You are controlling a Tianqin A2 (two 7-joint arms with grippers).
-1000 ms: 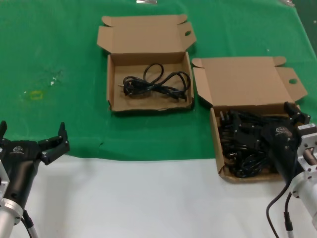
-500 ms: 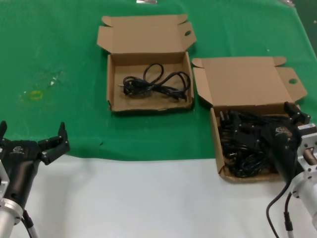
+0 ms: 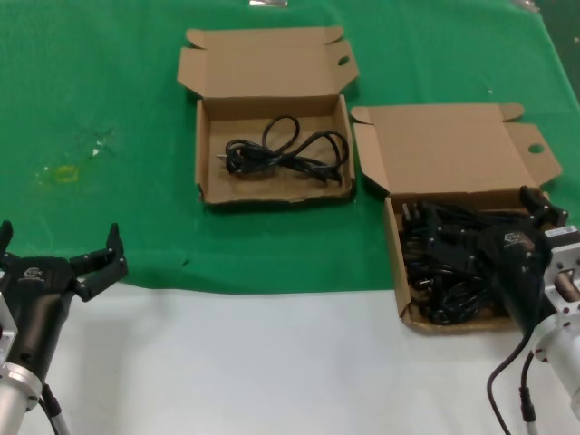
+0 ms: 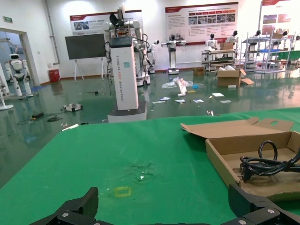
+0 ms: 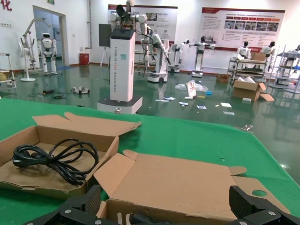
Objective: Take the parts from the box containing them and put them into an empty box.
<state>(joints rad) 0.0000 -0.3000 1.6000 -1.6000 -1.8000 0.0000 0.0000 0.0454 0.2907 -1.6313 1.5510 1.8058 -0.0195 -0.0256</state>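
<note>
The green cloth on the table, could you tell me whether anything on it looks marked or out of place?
Yes: the green cloth carries a small yellowish stain with pale scuff flecks beside it, far left of both cardboard boxes. Nothing is spilled.

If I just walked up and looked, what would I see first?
Probably the two open cardboard boxes on the green cloth. The nearer box, on the robot's right, is stuffed with a tangle of black cords, and the right gripper sits open over it. The farther box, left of it, holds one looped cord; the left gripper waits open near the table's front edge.
</note>
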